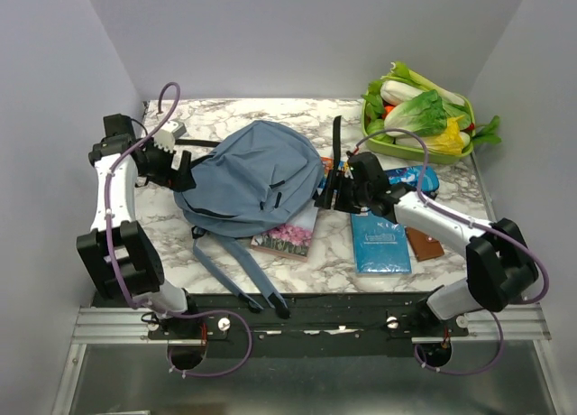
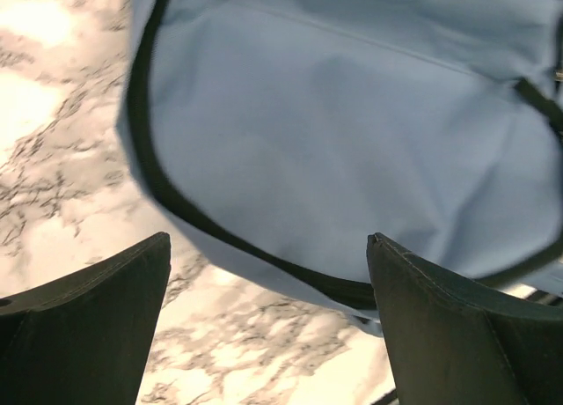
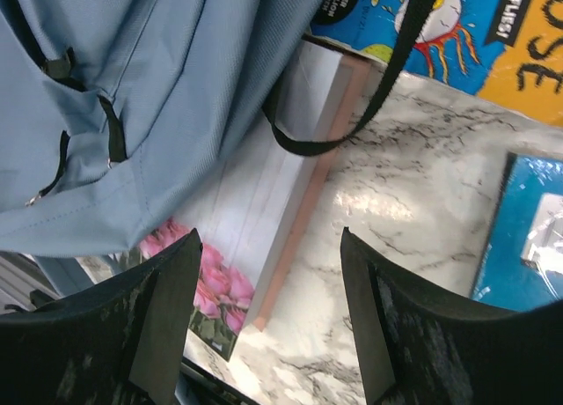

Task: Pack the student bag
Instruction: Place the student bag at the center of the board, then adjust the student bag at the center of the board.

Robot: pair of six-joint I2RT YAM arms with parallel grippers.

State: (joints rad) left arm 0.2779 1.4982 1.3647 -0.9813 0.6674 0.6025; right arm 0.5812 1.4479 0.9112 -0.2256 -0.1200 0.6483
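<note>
**Flanking the student bag: two open grippers, neither holding anything**

The left gripper sits at the bag's left edge with its jaws spread wide. In its wrist view, the two dark fingers frame bare marble. The bag's black-trimmed edge curves just beyond the fingertips. Whether either finger touches the fabric cannot be told.

The right gripper sits at the bag's right edge, also spread wide and holding nothing. In its wrist view, its fingers hang above a flowered book. That book has pink blossoms on its cover and lies partly tucked under the bag's lower right side. A black webbing loop droops from the bag across this view.

The bag is a rounded dusty-blue backpack lying flat in the middle of the marble table, between the two grippers. Its two long blue shoulder straps trail toward the near edge.

To the right of the bag's upper right side lies a bright book with an orange and blue cover. Nearer the right arm lies a teal book, with a flat brown item just beside it. A blue object shows partly behind the right arm.

In the far right corner, well apart from the bag, a green tray holds leafy vegetables.
</note>
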